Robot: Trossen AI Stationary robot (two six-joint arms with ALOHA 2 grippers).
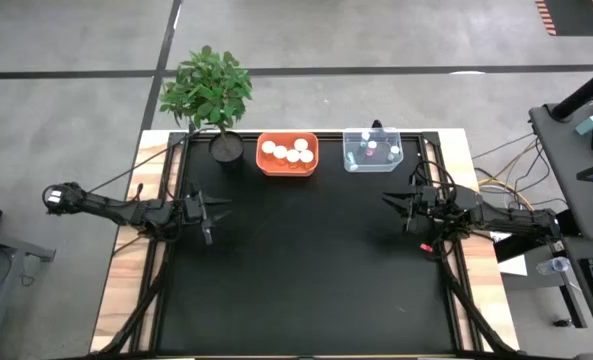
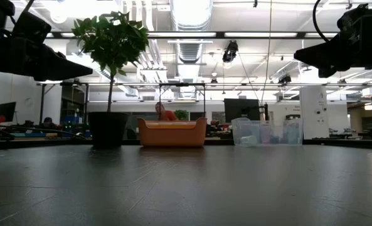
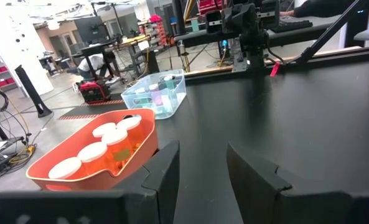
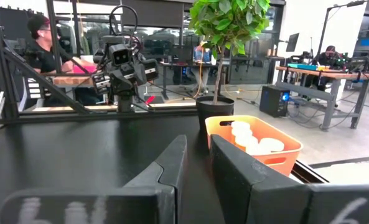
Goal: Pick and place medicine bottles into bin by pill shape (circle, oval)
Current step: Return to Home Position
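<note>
Right beside the plant (image 1: 208,95) sits the orange bin (image 1: 287,137), with the clear bin (image 1: 347,150) past it. From above, both show bottles (image 1: 285,153) inside; at table level the orange wall hides them. Labels unreadable. Left gripper (image 3: 201,152), nearer the plant, and right gripper (image 4: 198,140) hover with jaws apart.

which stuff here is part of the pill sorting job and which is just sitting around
Job: white-capped bottles in orange bin; small bottles in transparent bin; left gripper and right gripper, open, empty.
Bystander: potted plant.
</note>
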